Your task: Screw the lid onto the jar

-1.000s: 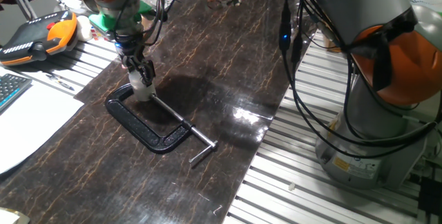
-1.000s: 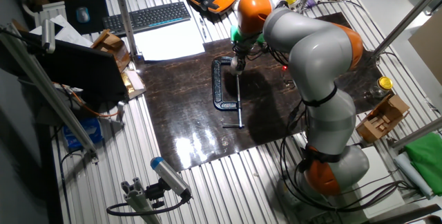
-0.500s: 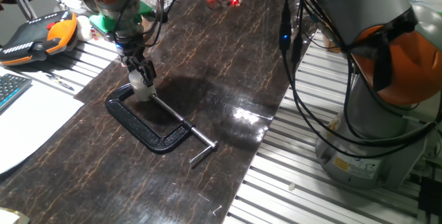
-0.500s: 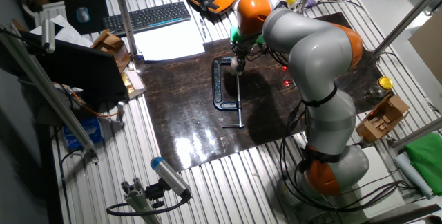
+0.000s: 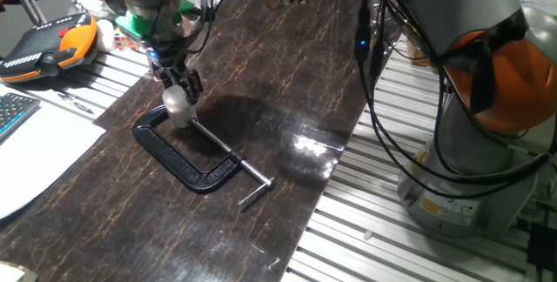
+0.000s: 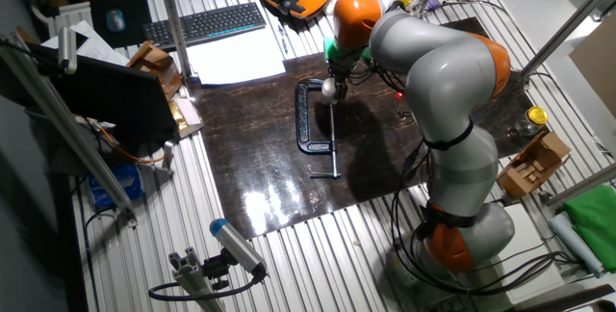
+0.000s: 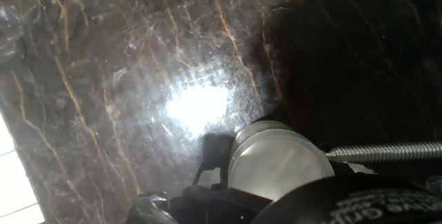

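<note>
Chunky grey arm [image 6: 438,62] with orange joints, black cables draped over it, green collar above the small black claw [image 5: 178,90].

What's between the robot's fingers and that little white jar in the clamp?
Nothing visible. The gripper hangs right above the jar, which sits in the black clamp, its screw touching the side, not the top.

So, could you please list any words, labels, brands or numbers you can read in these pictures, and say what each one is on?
No text can be read in any view.
Keyboard: key legends too small to read.
Orange and black pendant: markings too small and blurred.
C-clamp: no legible marking.
Jar, in the hand view: no label visible.
</note>
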Controlling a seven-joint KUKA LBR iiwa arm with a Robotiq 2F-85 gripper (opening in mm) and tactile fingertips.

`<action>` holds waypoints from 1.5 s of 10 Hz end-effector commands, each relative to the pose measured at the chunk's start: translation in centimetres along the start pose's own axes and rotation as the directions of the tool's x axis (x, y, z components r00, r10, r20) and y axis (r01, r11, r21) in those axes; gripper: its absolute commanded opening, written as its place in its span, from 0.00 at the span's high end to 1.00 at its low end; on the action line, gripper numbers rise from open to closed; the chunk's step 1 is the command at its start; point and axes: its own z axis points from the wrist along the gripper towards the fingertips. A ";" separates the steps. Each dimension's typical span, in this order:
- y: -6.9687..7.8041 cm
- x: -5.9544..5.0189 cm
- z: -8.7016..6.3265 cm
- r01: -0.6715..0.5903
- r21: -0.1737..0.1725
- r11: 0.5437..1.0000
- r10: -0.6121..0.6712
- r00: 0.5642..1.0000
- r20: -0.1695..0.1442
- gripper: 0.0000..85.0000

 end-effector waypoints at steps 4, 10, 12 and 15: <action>0.1 0.1 0.2 0.377 -0.005 0.926 -0.377 0.926 -0.010 0.00; 0.2 -0.1 -0.1 0.397 -0.008 0.918 -0.397 0.918 0.007 0.00; 0.3 -0.1 0.0 0.394 -0.013 0.919 -0.394 0.919 0.011 0.00; 0.5 0.0 0.0 0.430 -0.010 0.903 -0.429 0.903 0.017 0.00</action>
